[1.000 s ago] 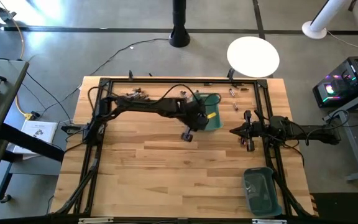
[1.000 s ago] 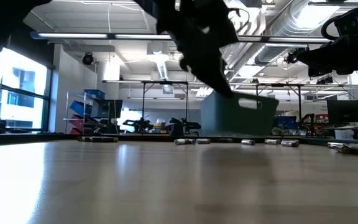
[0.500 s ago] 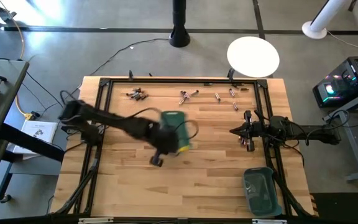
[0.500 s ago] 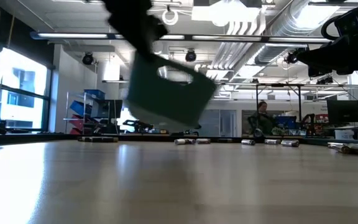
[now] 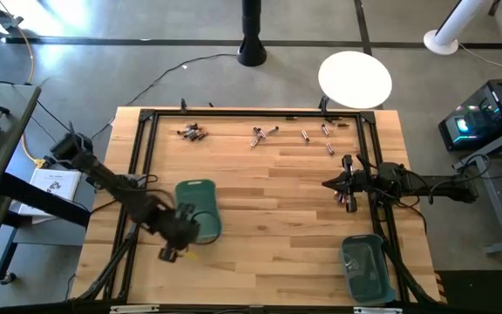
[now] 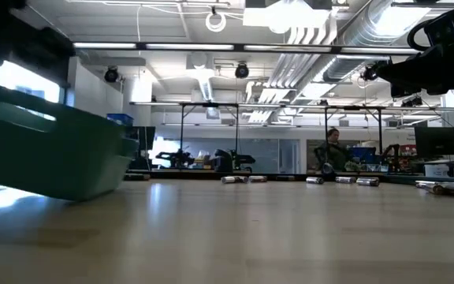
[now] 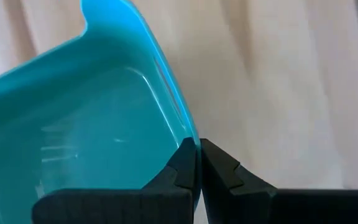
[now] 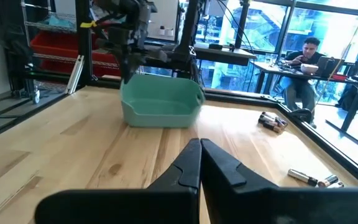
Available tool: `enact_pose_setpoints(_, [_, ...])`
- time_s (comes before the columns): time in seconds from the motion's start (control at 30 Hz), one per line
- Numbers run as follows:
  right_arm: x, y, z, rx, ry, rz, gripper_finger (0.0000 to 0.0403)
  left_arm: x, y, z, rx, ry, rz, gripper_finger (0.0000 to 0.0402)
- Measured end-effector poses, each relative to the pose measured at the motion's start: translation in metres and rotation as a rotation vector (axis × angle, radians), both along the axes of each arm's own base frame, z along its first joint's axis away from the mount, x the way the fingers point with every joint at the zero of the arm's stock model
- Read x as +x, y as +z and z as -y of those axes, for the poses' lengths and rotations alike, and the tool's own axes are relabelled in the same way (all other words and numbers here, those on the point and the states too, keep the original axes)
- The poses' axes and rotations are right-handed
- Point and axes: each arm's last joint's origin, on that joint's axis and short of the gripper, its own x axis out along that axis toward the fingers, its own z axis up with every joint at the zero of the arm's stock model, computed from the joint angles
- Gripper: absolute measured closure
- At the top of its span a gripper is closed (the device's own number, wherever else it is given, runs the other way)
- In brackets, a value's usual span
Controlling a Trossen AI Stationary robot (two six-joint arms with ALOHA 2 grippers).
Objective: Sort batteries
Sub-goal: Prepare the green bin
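Near the table's left edge my left gripper (image 5: 184,228) pinches the teal bin's (image 5: 197,209) rim; next I set it down. Right gripper (image 5: 329,184) waits, fingers together, batteries (image 5: 263,133) untouched.

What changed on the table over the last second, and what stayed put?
The left gripper, shut on the rim of a teal bin, carried it from the far middle of the table, beside the batteries, across to the near left. The right gripper stayed shut and waiting at the right side. The second bin at the near right corner and the scattered batteries did not move.
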Motion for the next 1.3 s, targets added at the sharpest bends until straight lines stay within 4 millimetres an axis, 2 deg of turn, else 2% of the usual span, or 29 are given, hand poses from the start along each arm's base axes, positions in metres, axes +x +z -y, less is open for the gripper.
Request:
enact_pose_setpoints(0.27, [0.0,0.0,0.0,0.0,0.0,0.0,0.0402,-0.05,0.001,0.009,-0.023,0.031,-0.055,0.0401])
enact_pose_setpoints(0.5, [0.0,0.0,0.0,0.0,0.0,0.0,0.0402,-0.079,-0.008,0.007,-0.018,0.061,-0.04,0.0399])
enact_pose_setpoints(0.83, [0.0,0.0,0.0,0.0,0.0,0.0,0.0402,-0.106,-0.015,-0.006,-0.028,0.091,-0.003,0.0398])
enact_pose_setpoints(1.0, [0.0,0.0,0.0,0.0,0.0,0.0,0.0402,-0.112,-0.016,-0.01,-0.039,0.094,-0.001,0.0397])
enact_pose_setpoints(1.13, [0.0,0.0,0.0,0.0,0.0,0.0,0.0402,-0.114,-0.017,-0.012,-0.045,0.105,-0.023,0.0368])
enact_pose_setpoints(1.3, [0.0,0.0,0.0,0.0,0.0,0.0,0.0402,-0.116,-0.013,-0.015,-0.083,0.126,-0.025,0.0292])
